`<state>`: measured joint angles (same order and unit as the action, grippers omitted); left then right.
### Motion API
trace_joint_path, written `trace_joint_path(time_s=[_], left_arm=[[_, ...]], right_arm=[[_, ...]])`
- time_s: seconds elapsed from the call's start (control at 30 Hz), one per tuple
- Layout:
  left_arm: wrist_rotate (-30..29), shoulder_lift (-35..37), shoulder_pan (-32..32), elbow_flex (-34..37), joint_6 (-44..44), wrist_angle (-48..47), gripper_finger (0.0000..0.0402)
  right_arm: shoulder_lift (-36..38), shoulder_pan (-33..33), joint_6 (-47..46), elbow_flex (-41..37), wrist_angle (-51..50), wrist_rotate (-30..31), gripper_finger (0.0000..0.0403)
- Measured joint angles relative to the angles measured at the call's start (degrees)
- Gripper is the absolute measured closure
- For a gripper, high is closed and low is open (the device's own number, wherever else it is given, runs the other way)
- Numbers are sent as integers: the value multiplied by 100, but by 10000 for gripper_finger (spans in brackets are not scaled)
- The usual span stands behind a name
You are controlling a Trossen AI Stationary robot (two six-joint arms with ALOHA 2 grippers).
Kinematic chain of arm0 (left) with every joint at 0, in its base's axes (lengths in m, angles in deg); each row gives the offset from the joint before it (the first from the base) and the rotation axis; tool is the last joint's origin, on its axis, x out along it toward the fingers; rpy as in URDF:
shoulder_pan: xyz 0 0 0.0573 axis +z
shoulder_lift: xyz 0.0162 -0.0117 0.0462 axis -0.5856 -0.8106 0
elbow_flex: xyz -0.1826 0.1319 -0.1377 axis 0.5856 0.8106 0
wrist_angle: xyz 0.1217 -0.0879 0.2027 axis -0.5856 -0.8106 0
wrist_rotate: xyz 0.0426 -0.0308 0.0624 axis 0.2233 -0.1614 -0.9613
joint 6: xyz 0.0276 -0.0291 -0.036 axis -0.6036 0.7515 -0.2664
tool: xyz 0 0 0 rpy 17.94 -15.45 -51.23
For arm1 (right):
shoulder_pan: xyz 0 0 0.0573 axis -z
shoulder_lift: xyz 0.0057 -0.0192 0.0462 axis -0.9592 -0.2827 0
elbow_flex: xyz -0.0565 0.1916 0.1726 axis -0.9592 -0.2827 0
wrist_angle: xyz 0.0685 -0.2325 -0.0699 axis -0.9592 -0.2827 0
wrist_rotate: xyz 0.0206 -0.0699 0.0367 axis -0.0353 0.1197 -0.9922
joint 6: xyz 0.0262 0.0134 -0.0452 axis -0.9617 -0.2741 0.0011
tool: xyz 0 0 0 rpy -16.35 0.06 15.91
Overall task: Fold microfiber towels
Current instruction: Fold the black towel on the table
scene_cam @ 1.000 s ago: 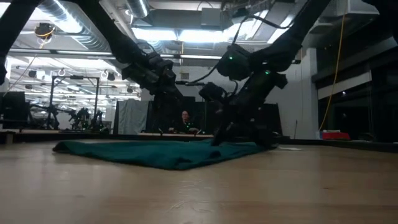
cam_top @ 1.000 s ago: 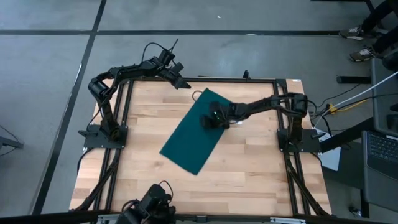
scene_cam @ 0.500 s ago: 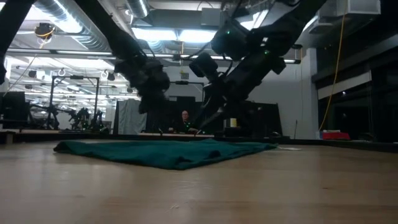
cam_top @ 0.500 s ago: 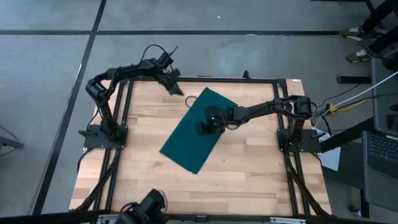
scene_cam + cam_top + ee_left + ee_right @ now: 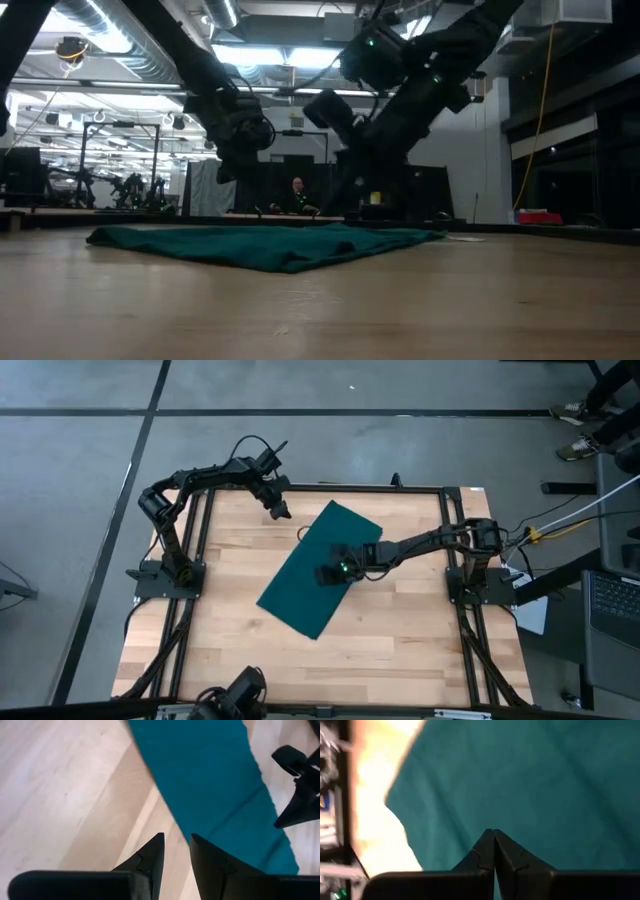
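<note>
One towel: the towel [image 5: 320, 567] is dark teal, soft, folded to a long rectangle, lying flat and aslant at mid-table.
Texture: matte, faint creases in the right wrist view [image 5: 560, 790]; low ripples along its near edge in the low view [image 5: 270, 245].
Table: pale wood planks [image 5: 400, 630], black frame round the rim.
Right gripper: [image 5: 326, 574] over the towel's middle, tips pressed together, nothing between them; clear of the cloth in the low view [image 5: 345, 195].
Left gripper: [image 5: 281, 512] above bare wood near the far left corner, just off the towel's far end; fingers a narrow gap apart, empty [image 5: 176, 851].
Hard to see: the towel's layers; a person [image 5: 297, 197] far behind is dim and small.
</note>
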<state>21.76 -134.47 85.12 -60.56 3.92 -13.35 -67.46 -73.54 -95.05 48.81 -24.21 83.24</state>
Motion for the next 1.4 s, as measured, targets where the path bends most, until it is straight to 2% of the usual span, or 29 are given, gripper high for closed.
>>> trace_joint_path(time_s=[0.13,0.27,0.43,0.73,1.0,1.1,1.23,1.33,1.4], left_arm=[[-159,0,1,0,3,110,313],[-161,0,1,0,162,341,313],[-137,0,1,0,359,499,313],[33,0,-91,0,803,933,313],[250,0,-159,0,1226,1333,313],[390,0,-226,0,1229,1357,313],[541,0,-363,0,1228,1447,313],[551,0,-475,0,1258,1585,313],[557,0,-535,0,1290,1701,313]], right_arm=[[-232,-221,-90,-350,231,-289,401],[-252,-397,-328,-778,879,-410,401],[-198,-653,-201,-1128,1212,-599,402],[-167,-1105,104,-1150,945,-984,402],[-102,-1299,-341,-1156,738,-1147,402],[103,-1376,-814,-1191,111,-1127,402],[565,-1486,-1677,-1649,-60,-781,403],[1127,-1703,-2604,-2122,-190,-23,403],[1630,-1830,-3035,-2300,-1082,647,403]])
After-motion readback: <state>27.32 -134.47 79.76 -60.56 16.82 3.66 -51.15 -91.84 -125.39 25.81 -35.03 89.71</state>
